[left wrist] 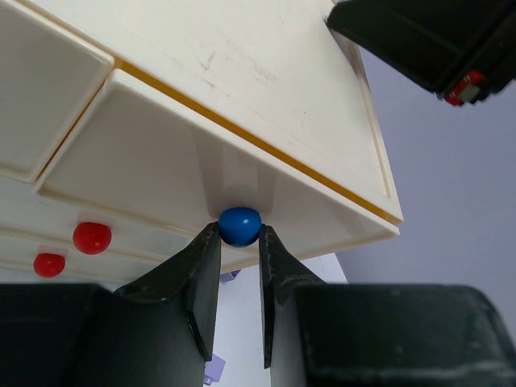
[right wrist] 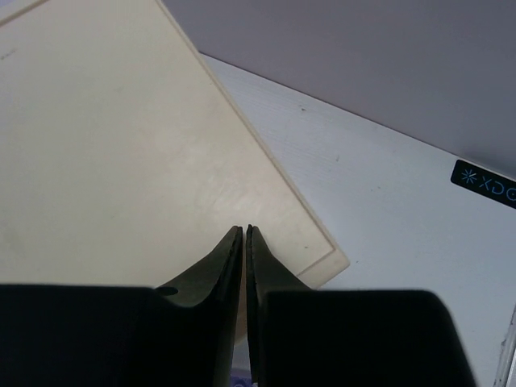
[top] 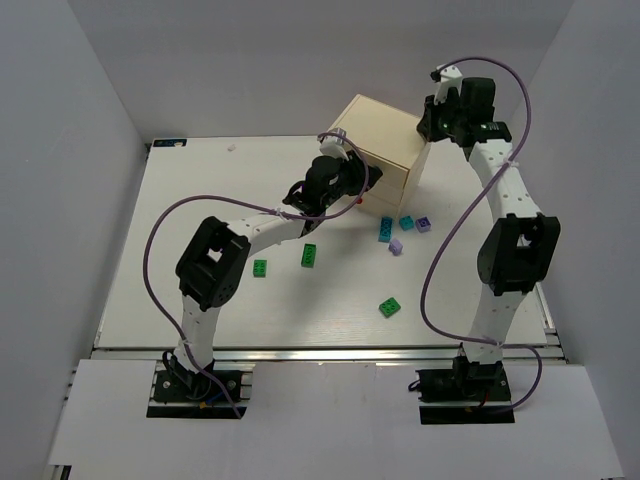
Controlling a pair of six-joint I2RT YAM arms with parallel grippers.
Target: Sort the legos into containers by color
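The cream chest (top: pixel 385 135) stands at the back of the table, its drawer fronts facing the left arm. My left gripper (left wrist: pixel 239 234) is shut on the blue knob (left wrist: pixel 239 226) of one drawer (left wrist: pixel 153 173); in the top view it (top: pixel 352 182) is at the chest's front. My right gripper (right wrist: pixel 244 231) is shut and empty, its tips on the chest's top (right wrist: pixel 121 145) near a corner. Dark green legos (top: pixel 309 256) (top: pixel 260 268) (top: pixel 389 308), teal ones (top: pixel 385 229) (top: pixel 407 223) and lilac ones (top: pixel 424 225) (top: pixel 395 245) lie loose on the table. No lime-yellow lego shows.
Two red knobs (left wrist: pixel 92 237) (left wrist: pixel 49 264) sit on the drawer fronts left of the blue one. A lilac brick (left wrist: pixel 216 369) lies on the table below the left fingers. The right arm's black wrist (left wrist: pixel 435 48) hangs over the chest's far corner. Grey walls enclose the white table (top: pixel 200 220).
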